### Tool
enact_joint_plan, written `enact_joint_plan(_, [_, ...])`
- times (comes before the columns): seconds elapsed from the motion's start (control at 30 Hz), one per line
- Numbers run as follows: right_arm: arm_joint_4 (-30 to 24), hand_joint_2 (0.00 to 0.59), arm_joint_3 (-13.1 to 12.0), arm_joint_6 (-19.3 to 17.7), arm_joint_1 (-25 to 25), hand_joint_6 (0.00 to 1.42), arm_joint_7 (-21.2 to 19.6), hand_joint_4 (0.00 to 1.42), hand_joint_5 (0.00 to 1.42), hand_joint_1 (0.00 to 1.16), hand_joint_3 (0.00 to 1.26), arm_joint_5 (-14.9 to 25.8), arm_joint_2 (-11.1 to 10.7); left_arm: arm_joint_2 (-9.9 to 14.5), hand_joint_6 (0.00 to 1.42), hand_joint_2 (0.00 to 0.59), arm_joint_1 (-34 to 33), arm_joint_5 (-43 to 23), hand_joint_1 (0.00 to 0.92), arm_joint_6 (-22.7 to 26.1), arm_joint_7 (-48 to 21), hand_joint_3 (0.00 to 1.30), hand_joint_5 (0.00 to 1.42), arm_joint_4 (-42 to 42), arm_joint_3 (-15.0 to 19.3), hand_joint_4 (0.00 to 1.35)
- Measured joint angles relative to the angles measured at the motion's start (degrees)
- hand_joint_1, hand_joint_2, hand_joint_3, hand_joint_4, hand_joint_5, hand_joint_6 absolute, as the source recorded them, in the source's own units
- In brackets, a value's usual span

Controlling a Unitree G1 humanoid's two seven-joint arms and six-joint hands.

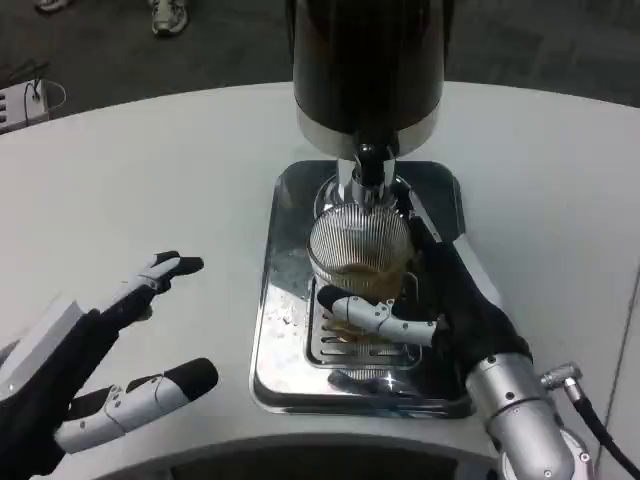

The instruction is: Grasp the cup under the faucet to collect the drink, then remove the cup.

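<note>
Two hands show over the white table (150,170); the right hand (440,300) is open around the cup (358,250), with its thumb across the front of the cup and its other fingers on the far side; the cup is see-through with thin ribs up and down, and a brown drink sits low inside it; the cup stands upright on the slotted grate in the shiny metal tray (275,300), right under the faucet (367,175); the faucet hangs down from the dark drink machine (365,60) at the back; the left hand (90,370) is well apart from the tray, low on the left side, above the table; its fingers are spread wide and it holds nothing; some wet drops lie on the tray beside the grate.
</note>
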Motion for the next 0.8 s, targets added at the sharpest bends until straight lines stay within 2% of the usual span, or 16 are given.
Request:
enact_joint_plan(0.37, [1.52, 0.206, 0.56, 0.02, -1.03, 0.03, -1.62, 0.0, 0.06, 0.79, 0.0, -0.18, 2.17, 0.57, 0.21, 0.03, 0.98, -0.01, 0.0, 0.66, -0.88, 0.15, 0.1, -0.02, -0.03, 0.04])
enact_joint_plan(0.63, [1.53, 0.218, 1.15, 0.99, -1.21, 0.09, -5.51, 0.1, 0.16, 0.8, 0.0, -2.44, 4.16, 0.78, 0.21, 0.03, 1.53, 0.0, 0.0, 1.64, -1.55, 0.15, 0.1, -0.19, -0.2, 0.04])
enact_joint_plan(0.8, [1.54, 0.218, 1.94, 1.68, -1.04, 0.14, -7.71, 0.16, 0.23, 0.81, 0.07, -4.12, 5.46, 0.82, 0.21, 0.03, 1.99, 0.0, 0.0, 1.94, -1.95, 0.16, 0.1, -0.61, -0.27, 0.04])
